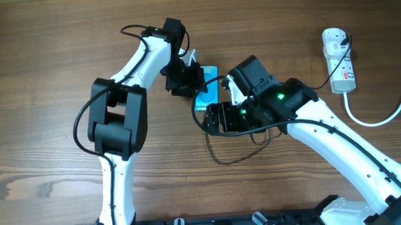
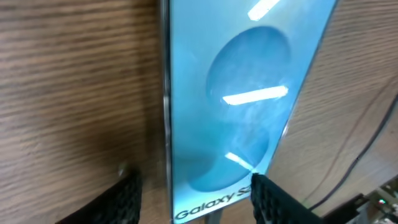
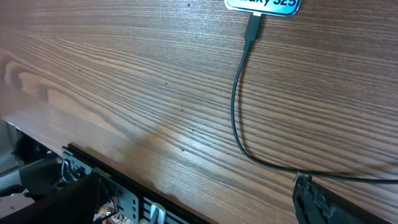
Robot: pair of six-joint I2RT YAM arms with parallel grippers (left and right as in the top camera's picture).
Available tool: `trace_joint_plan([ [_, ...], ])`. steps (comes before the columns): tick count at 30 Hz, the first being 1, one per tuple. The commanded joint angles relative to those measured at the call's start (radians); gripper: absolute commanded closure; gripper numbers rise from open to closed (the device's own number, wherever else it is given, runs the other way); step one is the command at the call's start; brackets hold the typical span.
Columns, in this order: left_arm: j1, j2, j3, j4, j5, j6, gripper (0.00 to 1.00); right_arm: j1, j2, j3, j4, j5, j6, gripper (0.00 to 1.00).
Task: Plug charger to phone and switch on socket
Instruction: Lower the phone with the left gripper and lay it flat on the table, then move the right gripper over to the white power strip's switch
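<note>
L wrist cam: left gripper (image 2: 196,190) nearest lens, its ribbed black fingers (image 2: 124,199) set apart w/ the phone's lower end between them. L finger clear of phone edge, a strip of wood showing between. R finger just beside the other edge; contact can't tell. No clamp seen.

Phone (image 2: 236,93): flat on wooden table (image 1: 44,66), near centre, screen up, lit blue-turquoise, "Galaxy" text at the end toward the fingers.

R wrist cam: right gripper (image 3: 198,183) above table, fingers wide apart, nothing between them. Charger (image 3: 235,112), a thin black cable, runs from phone's bottom edge down across the wood, bends and passes right by the R fingertip; touching or not, unclear. Plug tip (image 3: 252,28) meets phone's bottom edge; how deep it sits, can't tell.

Overhead: both arms converge on the phone; cable loops on the table below it. Socket (image 1: 339,62) lies well apart, far R side of table, white plug adapter (image 1: 334,38) at its far end, white cord (image 1: 389,115) curving off. Switch state unreadable.
</note>
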Motion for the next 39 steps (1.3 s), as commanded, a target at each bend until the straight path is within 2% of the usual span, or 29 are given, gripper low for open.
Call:
trace_joint_plan([
  [1,0.031,-0.079,-0.01,-0.006,-0.137,-0.047,0.0,-0.016,0.005,0.001,-0.016,0.029,0.005,0.0],
  [4,0.05,-0.172,-0.01,-0.016,-0.277,-0.116,0.0,-0.076,0.005,0.045,-0.098,0.095,0.003,0.0],
  [8,0.062,-0.33,-0.01,-0.039,-0.452,-0.202,0.0,-0.259,0.005,0.124,-0.247,0.278,0.023,0.0],
  [16,0.061,-0.377,-0.01,-0.071,-0.468,-0.201,0.0,-0.726,0.024,0.179,-0.214,0.356,-0.028,0.0],
  [20,0.061,-0.377,-0.01,-0.071,-0.468,-0.201,0.0,-0.923,0.145,0.272,-0.261,0.252,-0.133,0.01],
  [24,0.061,-0.377,-0.01,-0.071,-0.468,-0.201,0.0,-0.988,0.347,0.581,-0.435,0.333,-0.189,0.01],
  [26,0.061,-0.377,-0.01,-0.071,-0.468,-0.201,0.0,-1.007,0.42,0.679,-0.441,0.346,-0.182,0.0],
  [30,0.061,-0.377,-0.01,-0.071,-0.468,-0.201,0.0,-1.023,0.469,0.687,-0.304,0.384,-0.184,0.0],
  [34,0.061,-0.377,-0.01,-0.071,-0.468,-0.201,0.0,-1.024,0.49,0.686,-0.264,0.402,-0.183,0.0],
  [39,0.061,-0.377,-0.01,-0.071,-0.468,-0.201,0.0,-1.038,0.528,0.654,-0.194,0.512,-0.156,0.0],
])
